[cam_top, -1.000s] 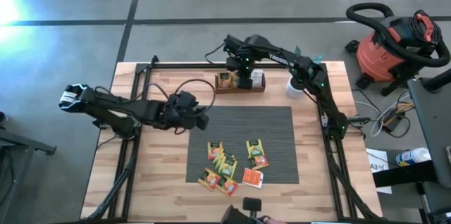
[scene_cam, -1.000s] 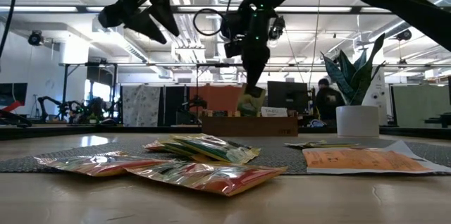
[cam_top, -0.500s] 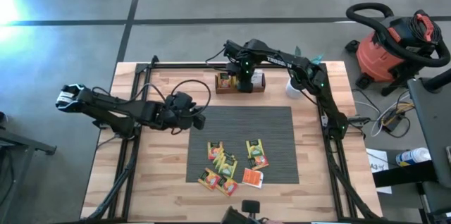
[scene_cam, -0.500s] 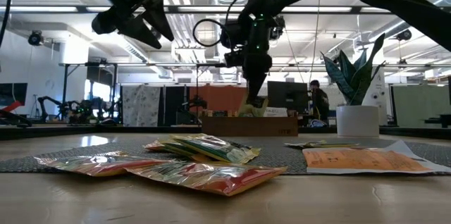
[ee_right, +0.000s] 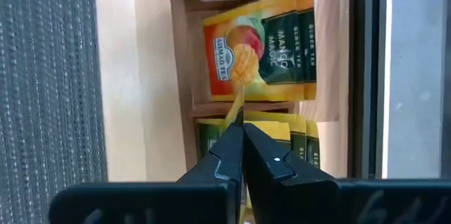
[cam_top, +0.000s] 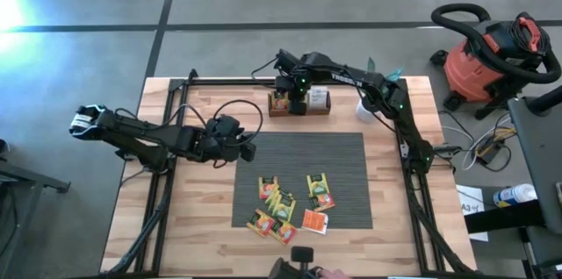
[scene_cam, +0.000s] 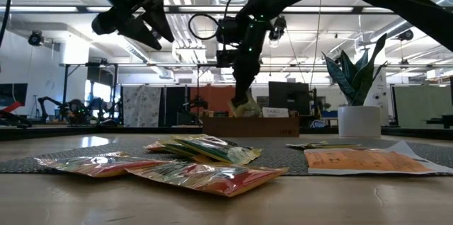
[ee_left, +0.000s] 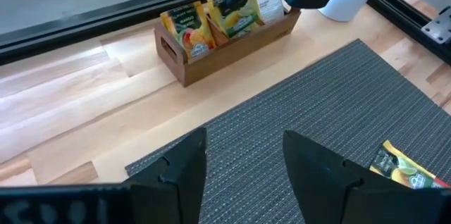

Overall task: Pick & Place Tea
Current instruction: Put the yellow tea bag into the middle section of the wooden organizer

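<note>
A long wooden tray [cam_top: 299, 103] stands at the table's far edge with sachets upright in it, among them a mango one [ee_right: 257, 44]. My right gripper [cam_top: 295, 93] is over the tray's left part, shut on a yellow-green tea sachet [ee_left: 237, 20]. Several orange, yellow and green tea sachets [cam_top: 290, 205] lie loose on the near part of the grey ribbed mat [cam_top: 338, 160]. My left gripper [cam_top: 247, 149] hangs open in the air over the mat's left edge, with nothing between its fingers [ee_left: 313, 171]. My right gripper pinches the sachet's upper edge [ee_right: 237, 106] between its two fingers. They come from above, pointing steeply down. The sachet hangs upright below them, edge-on in the right wrist view, and its lower part [scene_cam: 245, 109] reaches down into the tray behind the front wall.
A white pot with a plant [cam_top: 367, 108] stands just right of the tray. Black frame rails [cam_top: 413, 182] run along the table's left and right sides. Bare wood lies between tray and mat and left of the mat.
My right gripper has sunk and shifted a little toward the tray's left end, tipping more steeply down. The sachet in it has gone from hanging just above the tray to reaching into it.
</note>
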Robot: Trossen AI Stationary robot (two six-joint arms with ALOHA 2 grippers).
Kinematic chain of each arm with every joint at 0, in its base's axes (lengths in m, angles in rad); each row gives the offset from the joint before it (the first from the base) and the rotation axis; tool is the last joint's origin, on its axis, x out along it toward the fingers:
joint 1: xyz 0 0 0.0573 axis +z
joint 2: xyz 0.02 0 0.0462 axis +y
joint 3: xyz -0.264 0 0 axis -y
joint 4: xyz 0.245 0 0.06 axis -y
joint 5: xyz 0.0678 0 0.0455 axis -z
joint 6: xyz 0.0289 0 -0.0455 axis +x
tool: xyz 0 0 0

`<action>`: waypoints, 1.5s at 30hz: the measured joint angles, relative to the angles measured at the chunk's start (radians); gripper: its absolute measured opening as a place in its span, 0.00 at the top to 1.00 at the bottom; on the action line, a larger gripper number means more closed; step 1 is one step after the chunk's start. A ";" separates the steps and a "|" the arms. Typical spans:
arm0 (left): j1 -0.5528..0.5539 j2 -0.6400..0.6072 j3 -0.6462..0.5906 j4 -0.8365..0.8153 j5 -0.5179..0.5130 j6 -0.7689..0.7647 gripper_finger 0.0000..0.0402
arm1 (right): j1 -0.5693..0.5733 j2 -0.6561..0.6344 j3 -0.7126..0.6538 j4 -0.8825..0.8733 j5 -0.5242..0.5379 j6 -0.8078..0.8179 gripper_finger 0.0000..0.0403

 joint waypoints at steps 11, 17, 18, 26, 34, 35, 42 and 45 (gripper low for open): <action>0.000 0.000 0.000 -0.003 0.000 0.014 0.55 | 0.001 0.027 -0.004 -0.072 0.097 0.014 0.98; 0.000 0.000 0.000 -0.005 0.000 0.014 0.55 | -0.008 0.012 0.000 -0.057 0.040 0.071 0.98; 0.000 0.000 0.000 -0.005 0.000 0.014 0.55 | -0.012 0.012 -0.001 -0.059 0.016 0.090 0.98; 0.000 0.000 0.000 -0.017 0.000 0.014 0.55 | -0.028 -0.015 -0.004 0.000 -0.067 0.158 0.98; 0.000 0.000 0.000 -0.017 0.000 0.015 0.55 | -0.049 -0.158 -0.025 0.017 -0.150 0.231 0.98; 0.000 0.000 0.000 -0.017 -0.003 0.015 0.55 | -0.054 -0.184 -0.037 0.023 -0.184 0.242 0.98; 0.004 0.000 0.000 0.024 -0.043 0.029 0.55 | -0.048 -0.428 -0.301 0.217 -0.252 0.357 0.98; 0.019 0.000 0.000 0.075 -0.041 0.074 0.55 | -0.037 -0.568 -0.483 0.401 -0.277 0.466 0.98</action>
